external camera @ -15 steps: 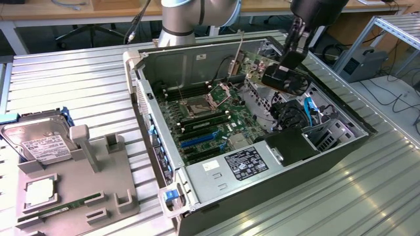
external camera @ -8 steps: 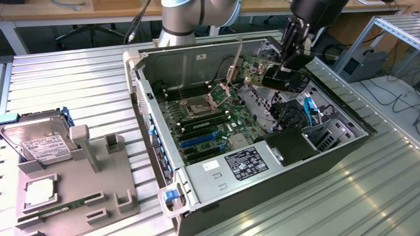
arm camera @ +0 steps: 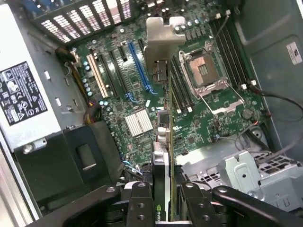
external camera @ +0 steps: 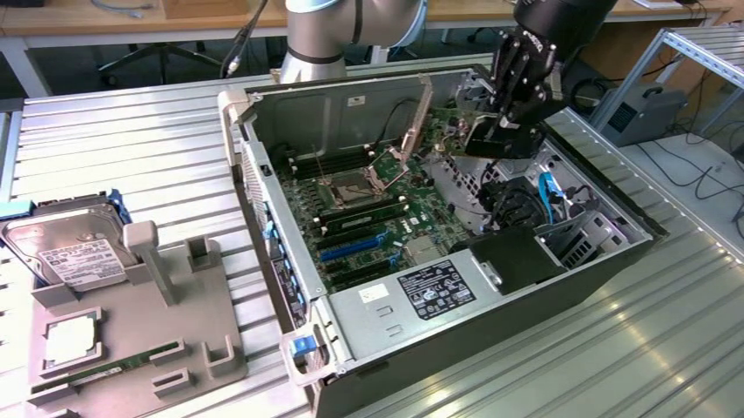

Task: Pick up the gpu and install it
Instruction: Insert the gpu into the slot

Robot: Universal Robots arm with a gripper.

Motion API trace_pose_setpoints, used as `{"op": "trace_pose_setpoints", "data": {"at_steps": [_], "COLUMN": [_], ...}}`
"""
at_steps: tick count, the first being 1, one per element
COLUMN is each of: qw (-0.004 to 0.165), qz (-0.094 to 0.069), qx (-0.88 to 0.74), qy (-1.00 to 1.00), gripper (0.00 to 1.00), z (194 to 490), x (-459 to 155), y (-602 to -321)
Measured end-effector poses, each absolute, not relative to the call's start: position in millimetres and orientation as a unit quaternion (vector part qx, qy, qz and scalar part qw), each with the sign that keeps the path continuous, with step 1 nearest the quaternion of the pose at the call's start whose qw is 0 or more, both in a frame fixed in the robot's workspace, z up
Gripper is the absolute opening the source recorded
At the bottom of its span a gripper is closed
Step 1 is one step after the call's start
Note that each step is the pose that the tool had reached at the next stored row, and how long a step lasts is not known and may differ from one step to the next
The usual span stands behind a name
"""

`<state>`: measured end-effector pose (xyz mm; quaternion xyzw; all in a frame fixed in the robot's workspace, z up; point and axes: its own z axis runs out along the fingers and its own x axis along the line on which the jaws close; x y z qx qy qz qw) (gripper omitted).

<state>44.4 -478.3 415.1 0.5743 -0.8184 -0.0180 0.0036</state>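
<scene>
Bench [external camera: 139, 148]: slatted aluminium. It carries the open PC case [external camera: 337, 113], laid on its side so the motherboard [arm camera: 208, 118] faces up for access.

Parts tray [external camera: 128, 322] sits at 9 o'clock of the case in the exterior view.

Claw [arm camera: 163, 208] hangs over the board toward 1 o'clock of the case, clenched on the gpu [arm camera: 161, 156].

Card is held edge-on and not seated, with its silver bracket [arm camera: 163, 33] at the far end. Judged reason: this lets its lower edge line up with the blue expansion slot [arm camera: 138, 64] near it.
</scene>
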Motion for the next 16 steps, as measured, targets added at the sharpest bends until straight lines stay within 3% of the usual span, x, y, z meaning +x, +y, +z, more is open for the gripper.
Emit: {"op": "trace_pose_setpoints", "data": {"at_steps": [16], "qw": [0.005], "qz": [-0.018], "qx": [0.646], "qy": [-0.763], "gripper": [0.27], "z": [414.5], "x": [44.4], "y": [-477.5]}}
